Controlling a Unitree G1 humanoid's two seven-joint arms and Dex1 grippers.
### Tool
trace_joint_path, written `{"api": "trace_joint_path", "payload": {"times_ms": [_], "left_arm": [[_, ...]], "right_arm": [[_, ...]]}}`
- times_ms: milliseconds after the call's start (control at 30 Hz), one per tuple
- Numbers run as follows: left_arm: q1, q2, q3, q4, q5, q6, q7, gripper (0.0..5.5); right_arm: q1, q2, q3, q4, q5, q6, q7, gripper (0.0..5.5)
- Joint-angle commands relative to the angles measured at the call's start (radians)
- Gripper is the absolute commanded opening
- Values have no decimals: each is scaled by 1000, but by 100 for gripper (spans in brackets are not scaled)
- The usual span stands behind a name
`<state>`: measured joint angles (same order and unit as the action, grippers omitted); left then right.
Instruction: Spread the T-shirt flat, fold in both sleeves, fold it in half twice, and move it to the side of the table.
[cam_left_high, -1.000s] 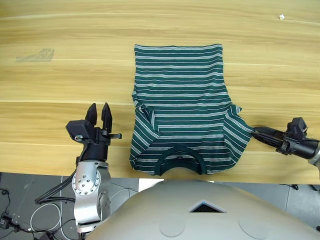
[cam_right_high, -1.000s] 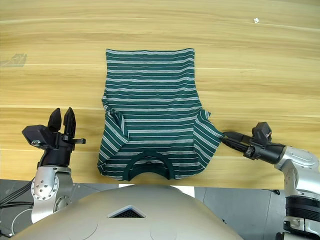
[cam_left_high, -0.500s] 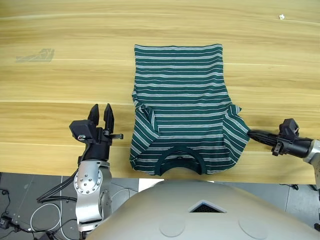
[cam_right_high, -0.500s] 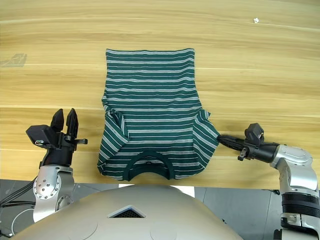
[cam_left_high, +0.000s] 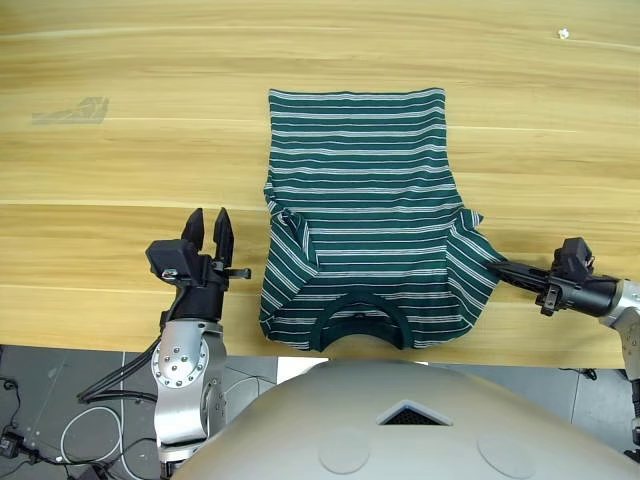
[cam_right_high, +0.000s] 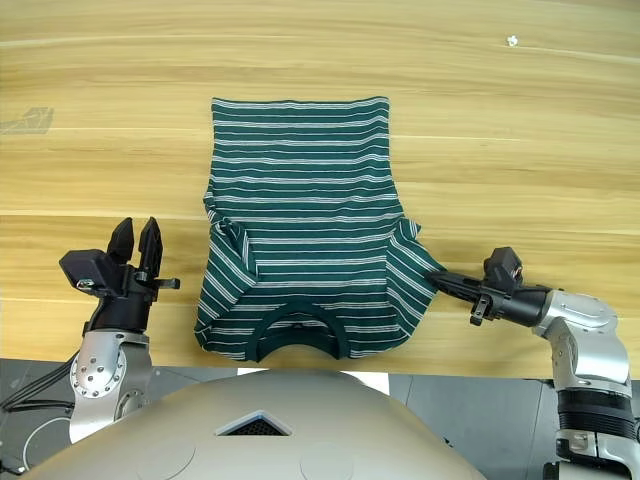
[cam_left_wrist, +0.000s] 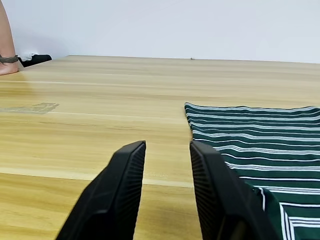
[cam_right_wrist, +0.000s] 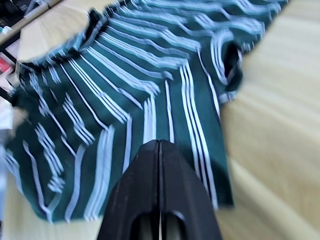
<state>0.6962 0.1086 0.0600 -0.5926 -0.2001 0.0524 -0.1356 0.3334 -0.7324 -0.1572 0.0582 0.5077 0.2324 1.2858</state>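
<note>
Pale wooden table (cam_left_high: 150, 60), plain white wall (cam_left_wrist: 175, 25) beyond its far edge.
Plank seams cross the top. A faint grey mark (cam_left_high: 70, 110) lies well beyond the left gripper (cam_left_high: 209, 215); below the table's near edge, dark grey floor (cam_left_high: 50, 370) with loose cables (cam_left_high: 100, 385).

No text, number or sign can be read here. A pale mark (cam_left_high: 70, 111) stands on the wooden table (cam_left_high: 150, 60), in the upper left of the head view, but it is too faint to make out.
</note>
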Motion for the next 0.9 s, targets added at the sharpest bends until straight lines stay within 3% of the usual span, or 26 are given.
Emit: {"api": "trace_joint_path", "payload": {"times_ms": [33,367,733,900], "left_arm": [[5,-3,-6,11,7,12,0,165],[1,-5,-10,10,11,15,1,165],[9,-2,-29,19,29,9,-1,165],[17,9,-49,23,40,15,-10,165]], "right_arm": [[-22,2,-45,-15,57,40,-1,21],[-30,-23,-84,83,35,25,9,202],[-45,-14,-24,169,-100,-54,-22,395],[-49,-5,-16,168,-93,-47,-22,395]]}}
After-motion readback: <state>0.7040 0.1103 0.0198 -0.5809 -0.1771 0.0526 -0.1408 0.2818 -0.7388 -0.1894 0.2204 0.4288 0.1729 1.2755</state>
